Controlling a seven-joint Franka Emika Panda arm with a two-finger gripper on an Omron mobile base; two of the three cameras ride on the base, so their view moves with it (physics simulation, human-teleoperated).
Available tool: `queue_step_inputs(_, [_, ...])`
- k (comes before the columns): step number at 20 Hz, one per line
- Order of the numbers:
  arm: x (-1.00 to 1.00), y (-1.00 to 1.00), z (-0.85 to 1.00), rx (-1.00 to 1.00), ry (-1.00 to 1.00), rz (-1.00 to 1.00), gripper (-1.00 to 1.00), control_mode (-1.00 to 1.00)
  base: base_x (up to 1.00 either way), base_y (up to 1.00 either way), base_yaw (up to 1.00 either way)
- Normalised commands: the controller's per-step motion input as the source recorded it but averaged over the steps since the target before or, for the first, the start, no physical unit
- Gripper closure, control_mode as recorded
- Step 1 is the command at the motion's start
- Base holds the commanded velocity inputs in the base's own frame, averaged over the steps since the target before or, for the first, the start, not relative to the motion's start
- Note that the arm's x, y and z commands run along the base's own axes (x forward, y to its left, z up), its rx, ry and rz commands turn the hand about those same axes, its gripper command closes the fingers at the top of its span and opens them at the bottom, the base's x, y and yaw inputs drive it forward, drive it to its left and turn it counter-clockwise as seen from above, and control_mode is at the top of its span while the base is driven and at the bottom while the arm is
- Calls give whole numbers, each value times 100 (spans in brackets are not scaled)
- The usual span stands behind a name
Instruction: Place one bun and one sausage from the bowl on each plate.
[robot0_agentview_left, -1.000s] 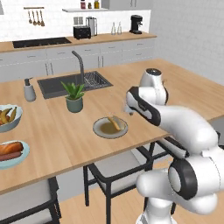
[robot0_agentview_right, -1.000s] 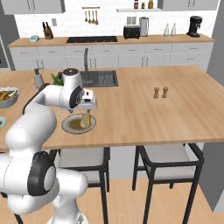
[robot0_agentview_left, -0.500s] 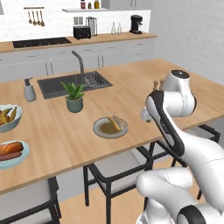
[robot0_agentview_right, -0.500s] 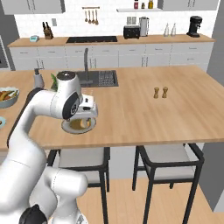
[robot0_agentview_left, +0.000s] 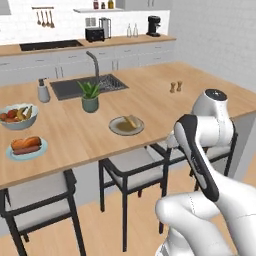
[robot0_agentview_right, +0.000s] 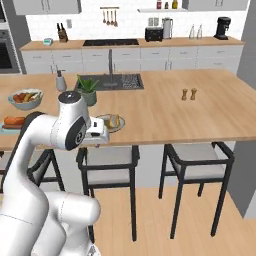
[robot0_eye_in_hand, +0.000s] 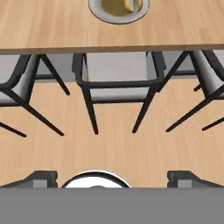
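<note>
— Olive-brown plate (robot0_agentview_left: 126, 125) with pale grey rim: location?
— Near the wooden counter's (robot0_agentview_left: 150, 100) front edge, carrying a bun. Light blue plate (robot0_agentview_left: 27, 149) sits toward the left end.
— Gripper (robot0_eye_in_hand: 111, 177)?
— Fingers spread wide, empty, above the chairs.

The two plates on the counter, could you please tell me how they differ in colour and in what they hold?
The light blue plate sits near the counter's left end; the olive-brown plate with a pale rim sits nearer the middle. The light blue plate carries a bun and a sausage; the olive-brown plate holds a single pale bun. Both are small, round and flat on the wood.
</note>
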Motion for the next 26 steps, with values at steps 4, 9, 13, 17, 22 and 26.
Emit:
queue_step_inputs(4, [0,0,0,0,0,0,-100,100,-56,100,-1])
queue_step_inputs(9, [0,0,0,0,0,0,-100,100,-39,100,-1])
queue_step_inputs(13, [0,0,0,0,0,0,-100,100,-16,100,0])
queue_step_inputs(17, [0,0,0,0,0,0,-100,100,-10,100,2])
queue_step_inputs(22, [0,0,0,0,0,0,-100,100,1,100,23])
queue_step_inputs(26, [0,0,0,0,0,0,-100,100,29,100,31])
